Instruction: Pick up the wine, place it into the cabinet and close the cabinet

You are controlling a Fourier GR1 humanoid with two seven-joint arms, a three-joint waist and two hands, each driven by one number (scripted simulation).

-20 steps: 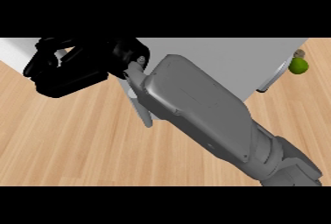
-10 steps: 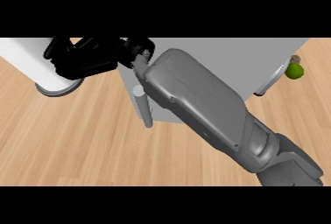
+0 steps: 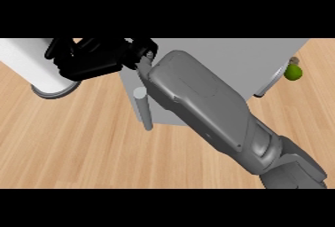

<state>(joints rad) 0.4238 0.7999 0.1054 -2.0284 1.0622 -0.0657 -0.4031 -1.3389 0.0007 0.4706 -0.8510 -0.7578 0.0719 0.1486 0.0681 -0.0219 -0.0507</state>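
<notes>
My right hand (image 3: 98, 60) hangs at the far left, a black bunch lying across the cabinet's left corner and the white cylinder beside it. Whether it is spread, pressed together or closed on something I cannot tell: it shows only as one dark mass. No bottle shows in it.

My forearm (image 3: 209, 111) is the biggest thing here. It comes in from the near right and runs slantwise across the counter (image 3: 78, 146) to the far left, the wrist bent over the cabinet's near-left corner. I judge that the long reach is there to bring the hand to that left side of the cabinet, where a door would swing.

The grey cabinet (image 3: 242, 57) sits far and centre, seen from above, so its inside is hidden; I cannot tell whether its door is shut or ajar. The white cylinder (image 3: 29, 62) stands upright on a grey round foot (image 3: 52, 92) just left of it.

A grey bar handle (image 3: 145, 111) stands at the cabinet's near-left edge, close beside my wrist. A second bar (image 3: 267, 85) shows at the right edge.

As for the wine, the only candidate outside is a small green thing (image 3: 293, 73) with a brownish top, far right, just beside that second bar. It may be the bottle seen from above; otherwise the wine is out of sight.
</notes>
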